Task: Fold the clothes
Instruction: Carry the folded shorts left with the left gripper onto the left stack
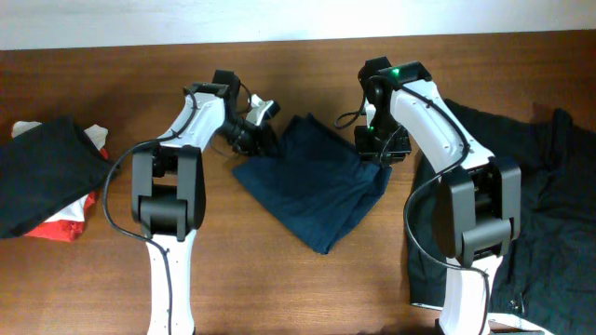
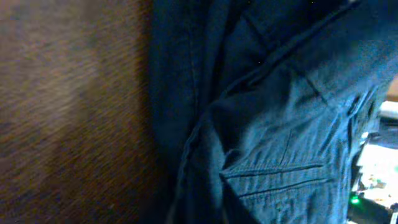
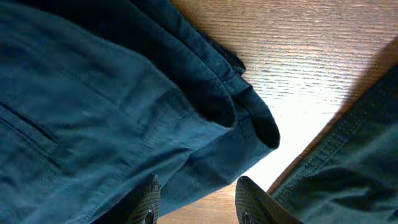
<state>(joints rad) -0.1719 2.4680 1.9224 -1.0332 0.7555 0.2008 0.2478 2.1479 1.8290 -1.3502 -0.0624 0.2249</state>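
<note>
The right jaws stand parted, their two fingertips (image 3: 149, 200) low in the wrist view. A folded hem of the navy shorts (image 3: 112, 112) lies just ahead of them and partly between them, on the counter (image 3: 311, 56). The left jaws sit at the shorts' opposite upper corner, and I cannot tell whether they are parted or closed. Beyond the right jaws, away from the shorts, lies a near-black garment (image 1: 549, 177).

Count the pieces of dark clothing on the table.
3. Navy shorts in the middle; a black garment spread at the picture's right; another black piece at the left edge, over something red and white. More may be hidden beneath.
</note>
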